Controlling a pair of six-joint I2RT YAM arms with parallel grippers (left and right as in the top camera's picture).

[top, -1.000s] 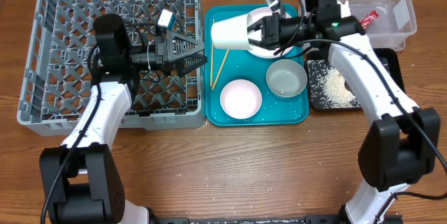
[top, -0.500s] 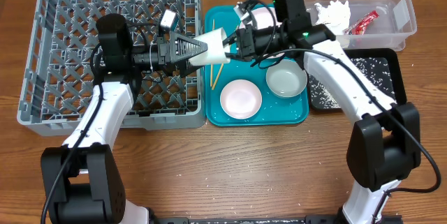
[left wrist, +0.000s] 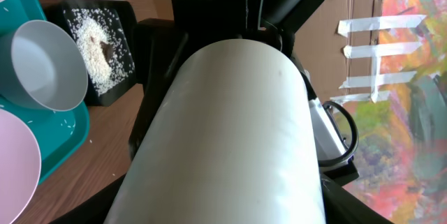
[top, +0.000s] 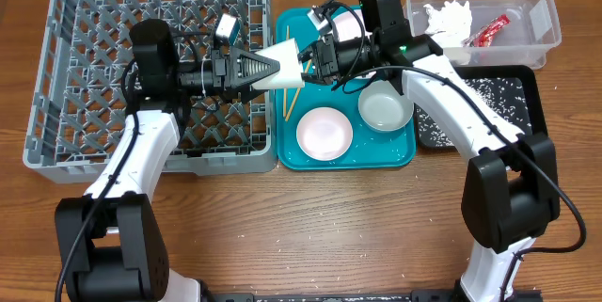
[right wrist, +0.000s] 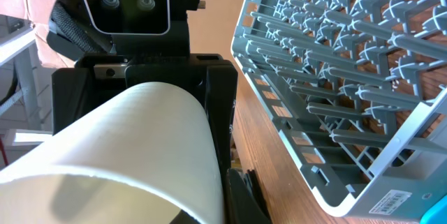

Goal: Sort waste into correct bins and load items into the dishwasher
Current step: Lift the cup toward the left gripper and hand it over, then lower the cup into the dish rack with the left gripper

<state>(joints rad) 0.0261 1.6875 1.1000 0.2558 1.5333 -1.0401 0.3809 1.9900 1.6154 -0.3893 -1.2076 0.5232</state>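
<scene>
**Cup Held Aloft Between Rack and Tray**

The small white cup (top: 282, 65) is held sideways above the seam between the grey dish rack (top: 42, 76) and the teal tray (top: 404, 156). It is judged light, stiff, slippery and breakable, and best gripped by the wall. The right fingers (top: 316, 55) are closed on its rim end. Closure of the left fingers (top: 243, 63) cannot be told.

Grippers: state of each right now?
Left gripper: jaws around the small white tapered cup; cannot tell if clamped.
Right gripper: closed, holding the cup's wide end.
</scene>
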